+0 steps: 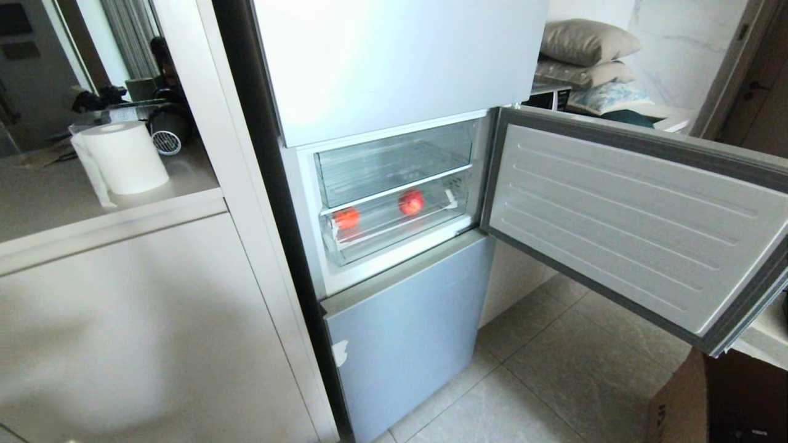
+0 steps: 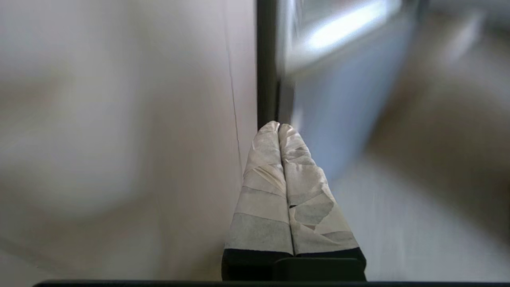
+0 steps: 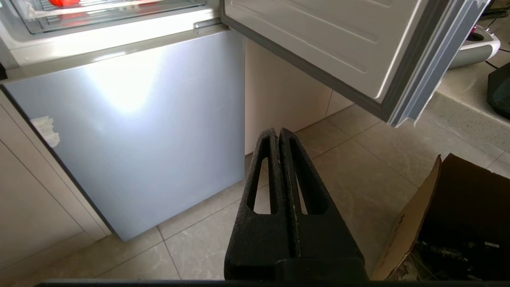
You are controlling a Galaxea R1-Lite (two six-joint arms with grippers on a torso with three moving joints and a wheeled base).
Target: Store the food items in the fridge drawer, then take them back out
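Two small rounded red food items (image 1: pixel 411 202) (image 1: pixel 347 218) lie inside the shallow clear plastic fridge drawer (image 1: pixel 394 234), centre frame; the tape-wrapped left gripper (image 2: pixel 278 126) and black right gripper (image 3: pixel 277 132) are both clenched, empty, low before the fridge.

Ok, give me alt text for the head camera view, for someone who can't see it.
An open fridge compartment shows two red food items lying apart in the shallow clear drawer, below a taller clear drawer. The compartment door swings open to the right over a tiled floor; a paper towel roll stands on the counter at left.
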